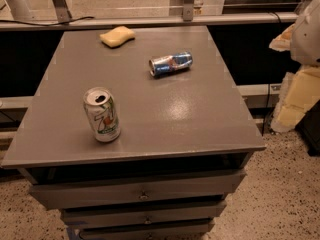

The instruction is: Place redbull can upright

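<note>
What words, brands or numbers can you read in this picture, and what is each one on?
"7": large figure on the upright white-and-green can, front left of the table; smaller print below it is too blurred to read.
redbull can, lying on its side: lettering too blurred to read.
sponge and drawers: no text.
The gripper is partly in view.

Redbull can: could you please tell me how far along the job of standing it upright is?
Nothing looks done: the redbull can lies on its side on the grey table. Nothing is in hand: the hand is open. Left: grasp the can, stand it upright.
</note>
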### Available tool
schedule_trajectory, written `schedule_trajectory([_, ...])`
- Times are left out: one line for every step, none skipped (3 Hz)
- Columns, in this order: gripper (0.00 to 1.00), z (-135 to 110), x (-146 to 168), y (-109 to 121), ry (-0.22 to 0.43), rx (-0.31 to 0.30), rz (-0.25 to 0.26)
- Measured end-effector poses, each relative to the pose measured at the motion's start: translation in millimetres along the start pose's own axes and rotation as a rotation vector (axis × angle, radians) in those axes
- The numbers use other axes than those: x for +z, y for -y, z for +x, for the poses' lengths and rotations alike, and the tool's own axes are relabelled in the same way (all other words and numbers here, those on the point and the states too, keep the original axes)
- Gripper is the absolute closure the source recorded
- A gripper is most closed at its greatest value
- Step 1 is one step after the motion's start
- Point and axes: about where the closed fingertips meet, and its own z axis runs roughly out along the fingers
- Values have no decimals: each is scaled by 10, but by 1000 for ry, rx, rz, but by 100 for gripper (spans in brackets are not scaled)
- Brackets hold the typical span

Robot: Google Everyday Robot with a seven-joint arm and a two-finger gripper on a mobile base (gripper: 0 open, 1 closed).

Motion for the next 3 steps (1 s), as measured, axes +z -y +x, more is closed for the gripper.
schedule_trajectory([0, 0, 0, 0, 0, 0, 0])
schedule_trajectory([0, -49, -7, 12, 20, -18, 5])
schedule_trajectory([0, -414, 181, 104, 104, -94, 19])
